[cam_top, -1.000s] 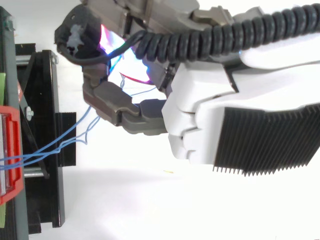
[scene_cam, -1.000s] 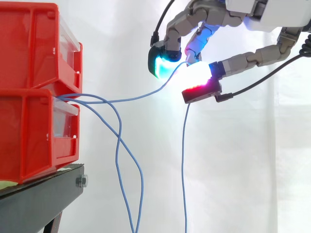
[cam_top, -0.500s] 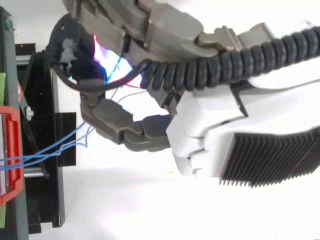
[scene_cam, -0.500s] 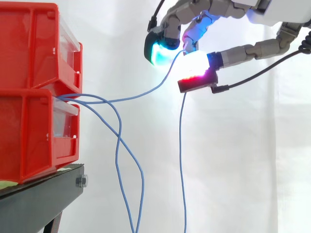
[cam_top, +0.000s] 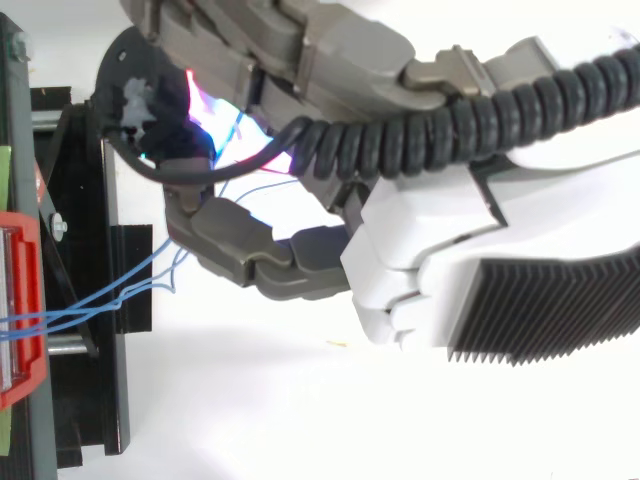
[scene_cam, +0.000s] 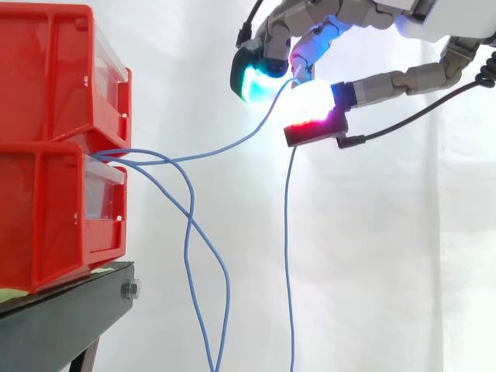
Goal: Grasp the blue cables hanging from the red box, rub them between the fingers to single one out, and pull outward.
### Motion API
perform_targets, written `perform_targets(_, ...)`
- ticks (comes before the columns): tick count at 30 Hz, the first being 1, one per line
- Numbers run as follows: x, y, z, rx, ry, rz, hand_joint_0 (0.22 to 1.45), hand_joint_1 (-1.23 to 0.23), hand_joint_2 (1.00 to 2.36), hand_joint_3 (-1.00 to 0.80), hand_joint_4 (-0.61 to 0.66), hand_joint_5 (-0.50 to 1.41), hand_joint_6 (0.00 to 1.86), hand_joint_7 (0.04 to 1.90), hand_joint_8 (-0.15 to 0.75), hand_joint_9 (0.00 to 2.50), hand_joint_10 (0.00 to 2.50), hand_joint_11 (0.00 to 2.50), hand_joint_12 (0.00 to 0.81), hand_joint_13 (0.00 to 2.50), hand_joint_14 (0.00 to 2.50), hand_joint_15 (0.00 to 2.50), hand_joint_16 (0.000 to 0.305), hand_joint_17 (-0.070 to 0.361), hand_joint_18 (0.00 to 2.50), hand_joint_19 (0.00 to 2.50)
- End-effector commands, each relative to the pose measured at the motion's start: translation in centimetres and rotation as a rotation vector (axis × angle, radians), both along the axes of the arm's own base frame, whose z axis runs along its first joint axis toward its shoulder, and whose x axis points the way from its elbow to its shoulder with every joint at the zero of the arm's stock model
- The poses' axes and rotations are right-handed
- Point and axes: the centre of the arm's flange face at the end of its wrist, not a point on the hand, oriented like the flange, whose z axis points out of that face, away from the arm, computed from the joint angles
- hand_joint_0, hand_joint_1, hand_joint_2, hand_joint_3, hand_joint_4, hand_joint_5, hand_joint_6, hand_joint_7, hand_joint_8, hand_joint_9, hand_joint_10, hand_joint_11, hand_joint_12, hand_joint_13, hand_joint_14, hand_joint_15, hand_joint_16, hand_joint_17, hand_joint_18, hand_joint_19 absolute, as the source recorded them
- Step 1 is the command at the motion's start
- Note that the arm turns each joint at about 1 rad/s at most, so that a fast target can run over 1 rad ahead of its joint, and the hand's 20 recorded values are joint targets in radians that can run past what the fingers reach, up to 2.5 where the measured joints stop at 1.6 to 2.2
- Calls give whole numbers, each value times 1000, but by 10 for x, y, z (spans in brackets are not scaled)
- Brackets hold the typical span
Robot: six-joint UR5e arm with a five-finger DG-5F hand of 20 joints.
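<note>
Blue thin cable (scene_cam: 285, 248) pinched in curled fingers (scene_cam: 252, 77) of grey-and-white robot hand (scene_cam: 364, 12); it runs back to red plastic box (scene_cam: 46, 209) at 8 o'clock. Pull likely toward 2 o'clock.

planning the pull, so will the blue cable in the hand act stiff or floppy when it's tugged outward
Likely floppy: the cable sags from the bin up to the hand, and its tail hangs straight down. Probably light, since a fingertip pinch holds it. It may slip, being thin between thick pads.
</note>
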Motion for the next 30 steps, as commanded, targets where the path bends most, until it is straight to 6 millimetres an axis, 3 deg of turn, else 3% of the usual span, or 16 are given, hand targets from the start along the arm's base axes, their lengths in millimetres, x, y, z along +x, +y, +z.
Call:
perform_targets(1, -1, -1, -1, 19, 13, 1, 628, -775, 1008, -53, 152, -127, 903, 856, 428, 1119, 14, 750, 444, 760, 11, 350, 61, 137, 808, 345)
perform_targets(13, -2, 6, 0, -76, -37, 100, 628, -775, 1008, -56, 151, -128, 903, 854, 427, 1112, 15, 754, 446, 752, 11, 351, 60, 136, 800, 343)
perform_targets(19, -5, 4, -26, -137, -74, 154, 628, -774, 1009, -58, 151, -128, 903, 854, 427, 1108, 12, 753, 444, 750, 11, 355, 61, 136, 798, 342)
perform_targets(30, -4, -2, -23, -184, -171, 213, 627, -773, 1008, -56, 151, -129, 903, 854, 429, 1103, 15, 748, 446, 748, 13, 353, 61, 136, 796, 351)
